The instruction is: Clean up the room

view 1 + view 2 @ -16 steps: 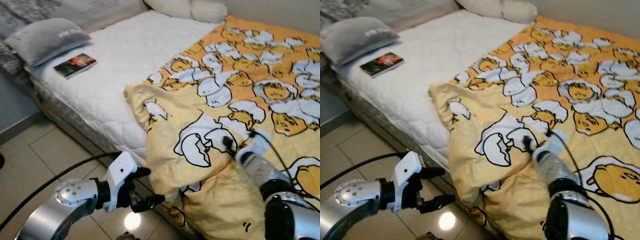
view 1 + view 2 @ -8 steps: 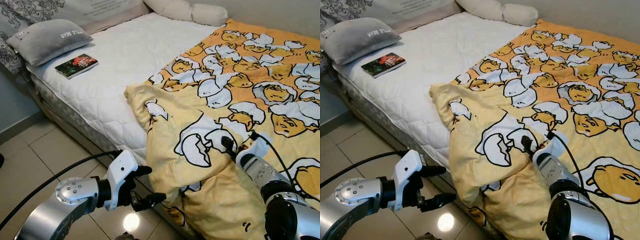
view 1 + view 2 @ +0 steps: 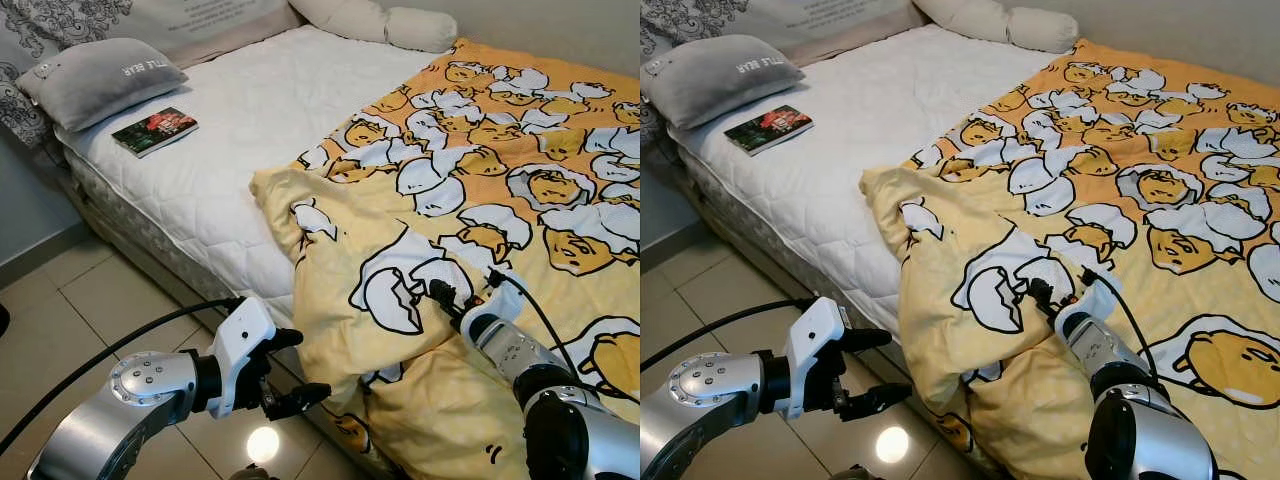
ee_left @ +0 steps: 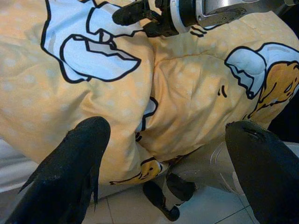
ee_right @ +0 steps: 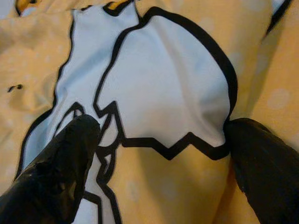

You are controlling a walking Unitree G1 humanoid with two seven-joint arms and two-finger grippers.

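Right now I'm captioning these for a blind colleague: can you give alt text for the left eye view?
A yellow blanket printed with cartoon eggs lies crumpled over a white mattress, its folded corner hanging off the side. The right gripper presses into the blanket, while the left gripper hovers open above the tiled floor. A book and grey pillow lie farther up.

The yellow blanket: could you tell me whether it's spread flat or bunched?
Partly bunched: the yellow blanket lies flat farther back, but its near corner is crumpled over the mattress edge.
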